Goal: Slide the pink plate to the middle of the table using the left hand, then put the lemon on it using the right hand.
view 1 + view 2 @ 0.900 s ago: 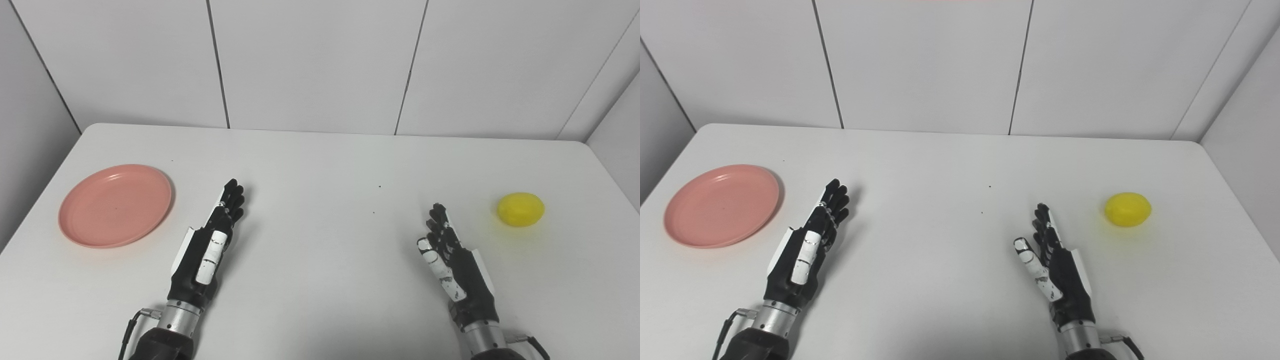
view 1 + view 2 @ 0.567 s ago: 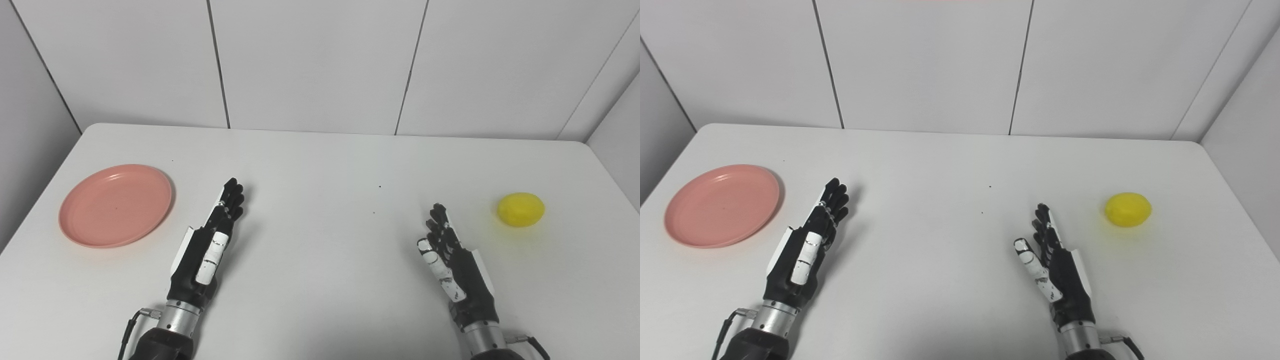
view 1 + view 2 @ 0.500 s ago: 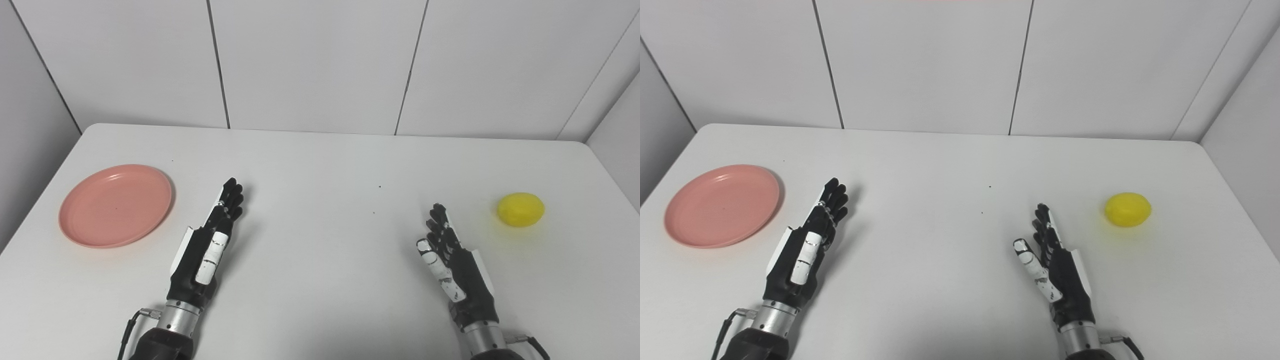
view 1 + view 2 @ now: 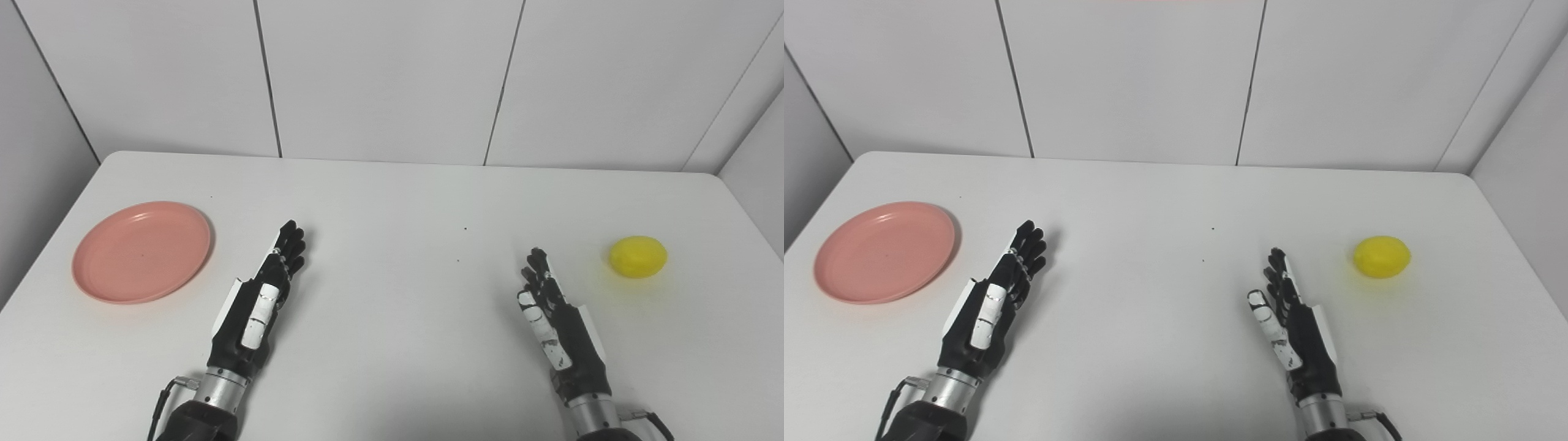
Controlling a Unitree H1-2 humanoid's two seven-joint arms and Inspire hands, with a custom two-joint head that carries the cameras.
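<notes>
Left hand (image 4: 254, 309) open, empty, fingers extended, right of pink plate (image 4: 141, 251) at table's (image 4: 392, 202) left side. Right hand (image 4: 560, 324) likewise open. Lemon (image 4: 637, 256) far right, long axis across table. Forearms cut off below.

Two head-mounted views, side by side, both looking forward and down from above the near edge of the tabletop (image 4: 392, 202). Medium range: near edge cut off, far edge and white panelled wall (image 4: 386, 73) in frame. Arms entering from the bottom edge in both.

Almost entire scene shared. Left eye view shifted so contents sit further right: pink plate (image 4: 141, 252) well inside the left border, lemon (image 4: 637, 256) nearer the right border. Right eye view: same plate (image 4: 885, 252) close to the left border, more right-hand side wall (image 4: 1528, 165) visible.
</notes>
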